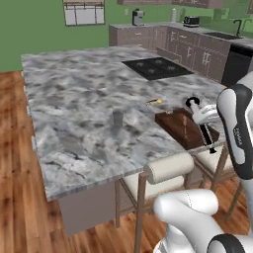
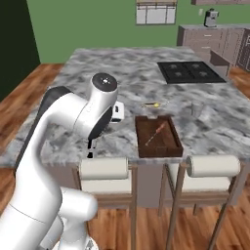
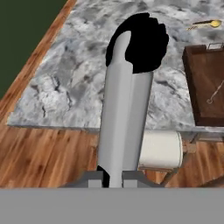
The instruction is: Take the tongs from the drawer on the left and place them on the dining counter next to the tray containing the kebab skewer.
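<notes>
In the left base view, you see the fingers (image 1: 206, 134) held over the near right edge of the tabletop (image 1: 79, 113), clamped on the tongs (image 1: 206, 134), whose dark end hangs just past the rim above a stool (image 1: 168, 170). The tray (image 1: 182, 127) lies right beside the fingers, on their far side, with a thin skewer (image 1: 185, 125) inside. Beyond the tray a small yellow-tipped utensil (image 1: 154, 102) rests on the marble, and a grey cup (image 1: 117, 118) stands well apart from the fingers, farther in on the tabletop. The cooktop (image 1: 156, 67) sits at the far end.

In the right base view, your arm hides most of the hand; the tongs (image 2: 91, 146) show as a short dark piece pointing down at the tabletop (image 2: 122, 73) edge, above the left stool (image 2: 104, 168). The tray (image 2: 157, 136) is near, off to the side, with the skewer (image 2: 155, 134) lying aslant in it.

In the hand view, the tongs (image 3: 124, 113) run straight up from between the fingers, which are shut on the pale shaft; the black end covers part of the tabletop (image 3: 74, 74). The tray (image 3: 205, 87) sits off to the right, and the stool (image 3: 159, 149) lies just below the rim.
</notes>
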You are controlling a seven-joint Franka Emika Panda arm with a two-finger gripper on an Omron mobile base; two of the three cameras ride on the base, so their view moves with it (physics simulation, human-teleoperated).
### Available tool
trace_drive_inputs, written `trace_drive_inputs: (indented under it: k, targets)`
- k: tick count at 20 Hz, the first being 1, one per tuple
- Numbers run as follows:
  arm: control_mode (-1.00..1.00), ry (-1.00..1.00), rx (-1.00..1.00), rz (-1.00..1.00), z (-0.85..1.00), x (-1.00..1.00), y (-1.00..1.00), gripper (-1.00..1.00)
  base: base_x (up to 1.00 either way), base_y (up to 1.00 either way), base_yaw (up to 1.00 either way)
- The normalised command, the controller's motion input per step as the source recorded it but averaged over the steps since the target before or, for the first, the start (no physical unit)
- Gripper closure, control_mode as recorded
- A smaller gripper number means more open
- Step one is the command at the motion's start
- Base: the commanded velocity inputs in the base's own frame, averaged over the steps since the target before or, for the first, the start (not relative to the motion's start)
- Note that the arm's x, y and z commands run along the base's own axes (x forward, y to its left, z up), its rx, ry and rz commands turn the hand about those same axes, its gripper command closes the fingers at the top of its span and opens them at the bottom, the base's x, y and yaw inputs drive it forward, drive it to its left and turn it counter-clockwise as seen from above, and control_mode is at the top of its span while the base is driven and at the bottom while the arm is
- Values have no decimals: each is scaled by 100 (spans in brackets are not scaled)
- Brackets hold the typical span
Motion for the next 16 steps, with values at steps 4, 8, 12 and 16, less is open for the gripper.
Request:
trace_drive_inputs:
  k: [4,8,12,16]
  targets:
    - [100,0,0,0,0,0,0,100,71,85,-13]
    - [-100,6,0,1,0,16,0,100,49,12,0]
    - [-100,21,-2,10,-12,74,-5,100,0,0,0]
    - [-100,3,-4,3,-8,19,0,100,0,0,0]
